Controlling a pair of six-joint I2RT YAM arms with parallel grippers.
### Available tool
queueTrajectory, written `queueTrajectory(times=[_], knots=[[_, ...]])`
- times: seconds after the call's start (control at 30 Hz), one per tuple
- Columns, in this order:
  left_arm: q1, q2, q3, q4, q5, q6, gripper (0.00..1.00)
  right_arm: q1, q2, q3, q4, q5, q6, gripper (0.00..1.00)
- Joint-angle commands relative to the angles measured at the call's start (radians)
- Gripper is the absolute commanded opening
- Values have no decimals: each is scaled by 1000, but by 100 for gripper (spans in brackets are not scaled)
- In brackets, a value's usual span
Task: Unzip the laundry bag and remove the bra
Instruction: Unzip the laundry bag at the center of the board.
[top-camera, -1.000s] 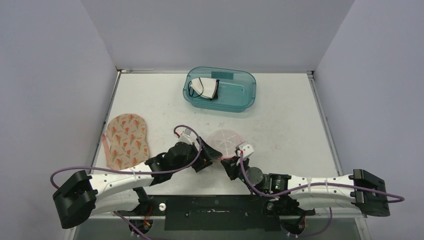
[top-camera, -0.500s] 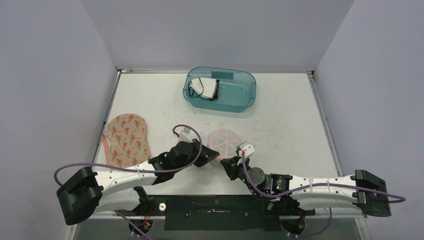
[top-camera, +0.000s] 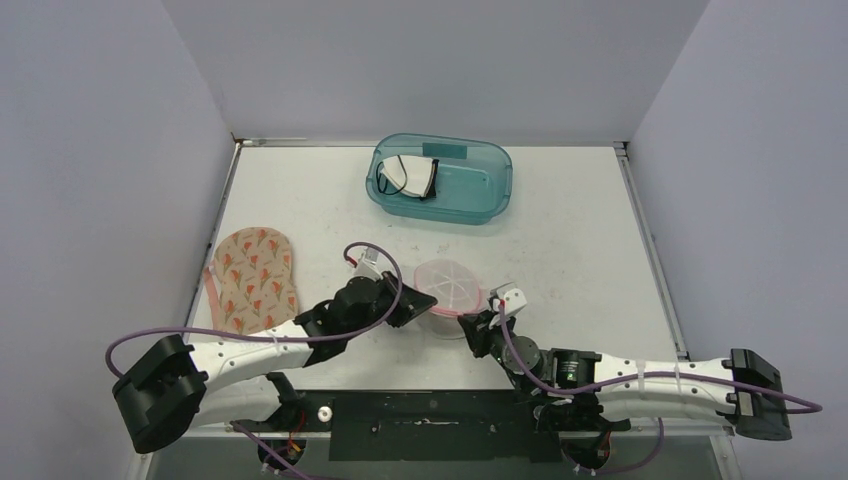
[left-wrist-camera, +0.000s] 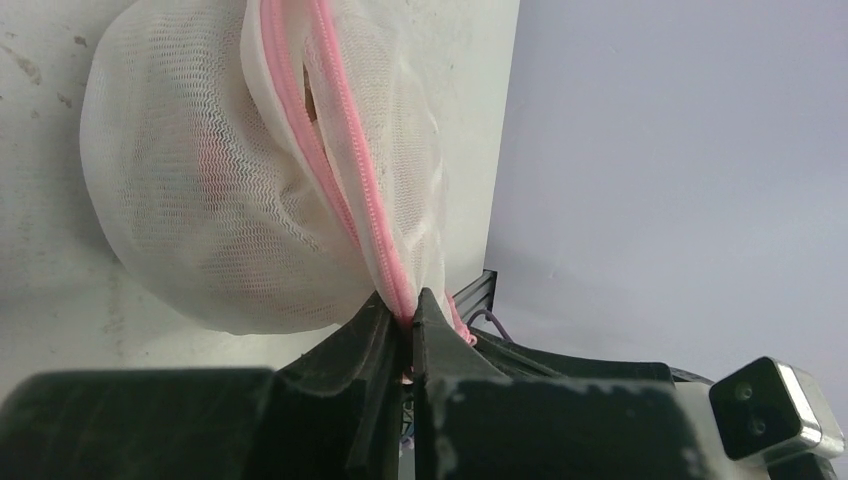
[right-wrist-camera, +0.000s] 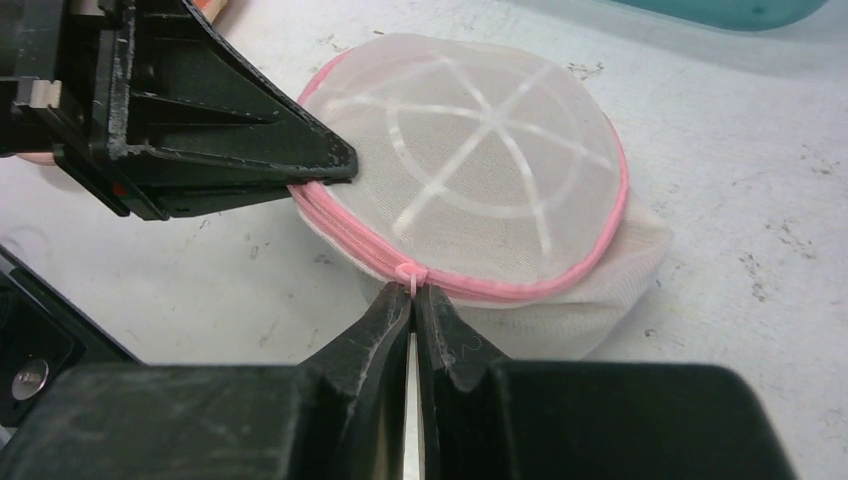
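Observation:
The laundry bag (top-camera: 450, 285) is a round white mesh pouch with a pink zipper around its rim, lying at the near middle of the table. My left gripper (left-wrist-camera: 405, 305) is shut on the pink zipper seam at the bag's left edge (left-wrist-camera: 230, 200). My right gripper (right-wrist-camera: 412, 288) is shut on the small pink zipper pull at the bag's near edge (right-wrist-camera: 480, 170). In the right wrist view the left gripper's fingers (right-wrist-camera: 300, 165) pinch the rim from the left. The zipper gapes slightly in the left wrist view. The bra is hidden inside the mesh.
A teal plastic tub (top-camera: 495, 190) holding a white and black garment stands at the back centre. A floral padded fabric piece (top-camera: 255, 280) lies at the left edge of the table. Walls enclose the table on three sides.
My left gripper has closed on the bag's zipper seam. The right gripper has shifted to the right with the zipper pull, and the bag has tilted up between the two grippers.

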Motion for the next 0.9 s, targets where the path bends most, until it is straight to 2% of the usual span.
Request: queueTrajectory(times=[0.0,0.1,0.27,0.53,0.87], knots=[[40,-11,-8,60,41,59,0,-13,-34,2,-52,78,12,5],[81,-7,8,73,121,119,0,-12,-51,13,-26,35,-52,5],[191,26,143,0,350,278,0,-10,-75,74,7,-52,-162,5],[257,112,346,1,632,393,0,-4,-42,168,14,-144,-218,5],[265,243,179,195,628,310,0,2,42,106,97,-133,-133,5]])
